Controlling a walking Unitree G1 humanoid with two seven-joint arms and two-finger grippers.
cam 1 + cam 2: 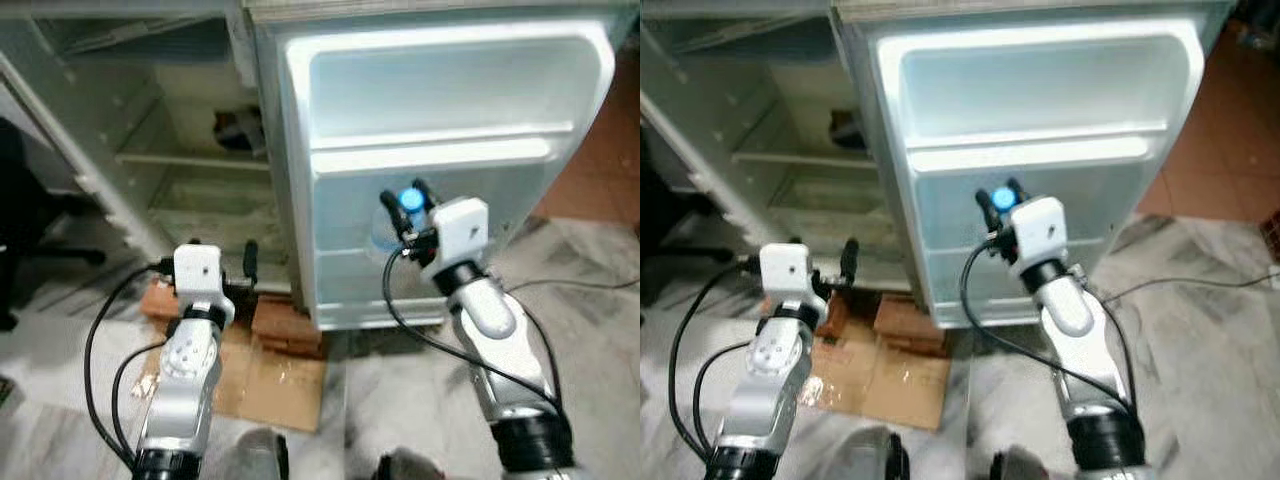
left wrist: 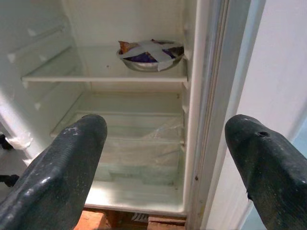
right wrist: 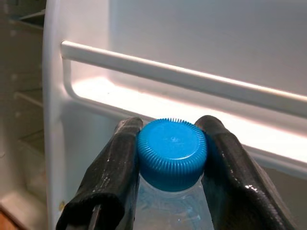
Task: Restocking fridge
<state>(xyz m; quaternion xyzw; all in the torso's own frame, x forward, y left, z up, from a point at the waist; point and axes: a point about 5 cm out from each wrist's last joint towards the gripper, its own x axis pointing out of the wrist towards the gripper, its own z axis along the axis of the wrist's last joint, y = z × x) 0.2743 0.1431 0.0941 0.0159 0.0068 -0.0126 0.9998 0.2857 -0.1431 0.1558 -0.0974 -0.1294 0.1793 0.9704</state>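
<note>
A clear water bottle with a blue cap [image 3: 171,152] hangs upright in my right gripper [image 1: 408,203], whose black fingers [image 3: 115,177] are shut on its neck. It is held in front of the open fridge door [image 1: 440,150], just below the white rail of a door shelf [image 3: 192,79]. My left gripper [image 1: 222,262] stands open and low before the fridge's open compartment [image 2: 129,96], holding nothing. Inside, a foil-covered bowl [image 2: 151,55] sits on a shelf.
The fridge rests on bricks [image 1: 285,328], with flattened cardboard [image 1: 265,385] on the marble floor beneath. A black chair base [image 1: 40,250] stands at the left. Cables trail from both arms.
</note>
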